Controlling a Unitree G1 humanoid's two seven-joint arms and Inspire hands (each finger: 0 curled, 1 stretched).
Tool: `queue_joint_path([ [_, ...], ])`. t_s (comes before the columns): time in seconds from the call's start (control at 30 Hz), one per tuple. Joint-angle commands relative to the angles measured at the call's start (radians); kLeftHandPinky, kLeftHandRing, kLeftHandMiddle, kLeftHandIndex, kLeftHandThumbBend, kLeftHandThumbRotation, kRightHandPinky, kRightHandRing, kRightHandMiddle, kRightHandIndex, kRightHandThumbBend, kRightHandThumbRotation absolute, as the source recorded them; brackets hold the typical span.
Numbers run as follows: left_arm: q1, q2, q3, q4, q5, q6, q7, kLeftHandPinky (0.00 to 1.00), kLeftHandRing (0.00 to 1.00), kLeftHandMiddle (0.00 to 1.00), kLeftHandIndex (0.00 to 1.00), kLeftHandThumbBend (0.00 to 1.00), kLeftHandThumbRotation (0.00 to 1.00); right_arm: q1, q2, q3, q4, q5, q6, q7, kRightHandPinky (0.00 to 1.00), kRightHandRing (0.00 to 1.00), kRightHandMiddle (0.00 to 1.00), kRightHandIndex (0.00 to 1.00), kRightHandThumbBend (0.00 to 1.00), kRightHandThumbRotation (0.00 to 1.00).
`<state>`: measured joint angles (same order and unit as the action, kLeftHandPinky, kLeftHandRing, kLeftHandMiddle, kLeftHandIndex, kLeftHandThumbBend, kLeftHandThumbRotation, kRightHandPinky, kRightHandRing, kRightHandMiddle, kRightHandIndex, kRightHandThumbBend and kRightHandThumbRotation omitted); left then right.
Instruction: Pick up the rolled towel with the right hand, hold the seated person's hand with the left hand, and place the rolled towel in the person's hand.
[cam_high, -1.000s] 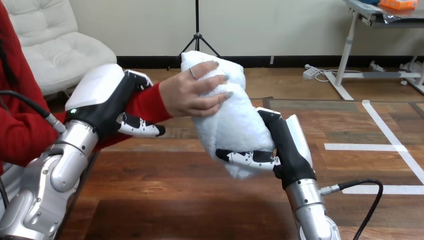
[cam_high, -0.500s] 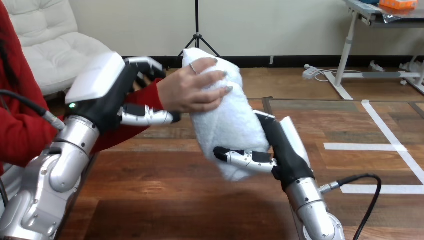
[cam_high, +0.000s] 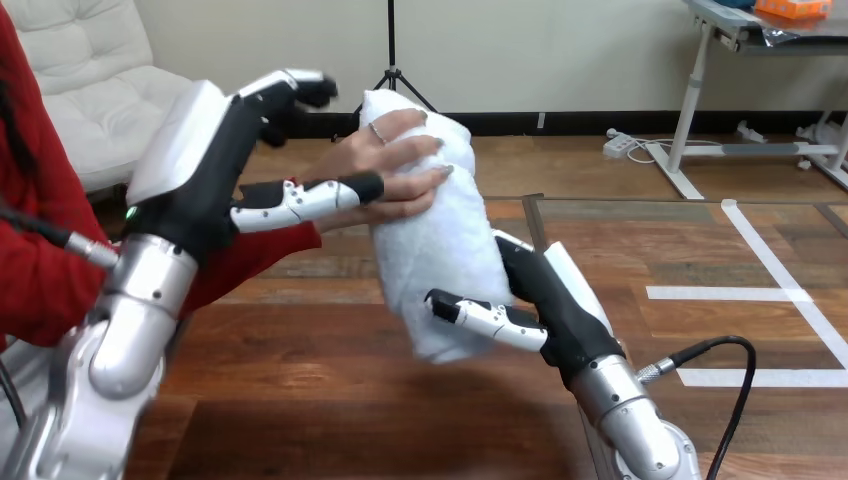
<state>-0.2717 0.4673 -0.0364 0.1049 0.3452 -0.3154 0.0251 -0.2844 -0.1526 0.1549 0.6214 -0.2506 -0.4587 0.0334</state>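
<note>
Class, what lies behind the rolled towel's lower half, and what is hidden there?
The right hand backs the rolled towel, thumb across its front. Its fingers behind the towel are covered.

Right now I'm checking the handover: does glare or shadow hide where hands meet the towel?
Head view: even light, no glare on the rolled towel; the left hand, not shadow, covers part of the person's hand; the right hand stands out dark against the towel.

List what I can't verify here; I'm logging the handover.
Head view, person's hand: palm side hidden against the rolled towel.
Head view, person's wrist: crossed by the left hand; contact unclear.
Head view, right hand: its far fingers hidden behind the rolled towel.
</note>
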Motion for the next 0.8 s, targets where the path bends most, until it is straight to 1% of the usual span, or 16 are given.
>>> queue_joint_path([
  [0.0,0.055,-0.042,0.029,-0.043,-0.078,-0.045,-0.003,0.68,0.84,0.85,0.83,1.0,1.0,-0.001,-0.004,-0.015,-0.064,0.037,0.008,0.03,0.8,0.86,0.88,0.93,1.0,1.0],
  [0.03,0.061,-0.045,0.03,-0.044,-0.087,-0.054,-0.005,0.69,0.85,0.86,0.83,1.0,1.0,0.002,-0.004,-0.016,-0.067,0.042,0.01,0.034,0.81,0.87,0.89,0.94,1.0,1.0],
  [0.07,0.077,-0.055,0.031,-0.056,-0.109,-0.055,-0.013,0.7,0.86,0.86,0.84,1.0,1.0,0.007,-0.005,-0.018,-0.071,0.05,0.011,0.04,0.82,0.87,0.89,0.94,1.0,1.0],
  [0.17,0.108,-0.076,0.032,-0.078,-0.144,-0.055,-0.024,0.74,0.88,0.87,0.85,1.0,1.0,0.018,-0.006,-0.023,-0.081,0.067,0.013,0.055,0.84,0.88,0.9,0.95,1.0,1.0],
  [0.2,0.117,-0.083,0.032,-0.081,-0.151,-0.058,-0.024,0.76,0.88,0.87,0.85,1.0,1.0,0.021,-0.006,-0.025,-0.084,0.073,0.013,0.059,0.84,0.89,0.91,0.96,1.0,1.0],
  [0.33,0.153,-0.107,0.029,-0.102,-0.178,-0.065,-0.03,0.78,0.88,0.87,0.86,1.0,1.0,0.035,-0.01,-0.029,-0.097,0.085,0.012,0.069,0.85,0.9,0.92,0.97,1.0,1.0],
  [0.43,0.187,-0.128,0.025,-0.125,-0.205,-0.061,-0.041,0.81,0.89,0.87,0.86,1.0,1.0,0.047,-0.011,-0.033,-0.112,0.095,0.014,0.076,0.86,0.91,0.93,0.97,1.0,1.0],
  [0.53,0.217,-0.144,0.019,-0.142,-0.226,-0.068,-0.055,0.83,0.89,0.87,0.86,1.0,1.0,0.058,-0.012,-0.039,-0.117,0.112,0.001,0.086,0.86,0.93,0.94,0.98,1.0,1.0],
  [0.63,0.252,-0.168,0.013,-0.161,-0.265,-0.067,-0.073,0.85,0.9,0.88,0.86,1.0,1.0,0.07,-0.017,-0.043,-0.129,0.126,-0.002,0.097,0.87,0.94,0.95,0.99,1.0,1.0],
  [0.73,0.286,-0.189,0.006,-0.173,-0.263,-0.091,-0.067,0.87,0.91,0.88,0.86,1.0,1.0,0.086,-0.017,-0.051,-0.147,0.147,0.006,0.107,0.88,0.95,0.96,0.99,1.0,1.0],
  [0.77,0.3,-0.199,0.003,-0.171,-0.258,-0.11,-0.06,0.88,0.91,0.88,0.86,1.0,1.0,0.093,-0.017,-0.054,-0.155,0.156,0.006,0.112,0.88,0.96,0.96,0.99,1.0,1.0],
])
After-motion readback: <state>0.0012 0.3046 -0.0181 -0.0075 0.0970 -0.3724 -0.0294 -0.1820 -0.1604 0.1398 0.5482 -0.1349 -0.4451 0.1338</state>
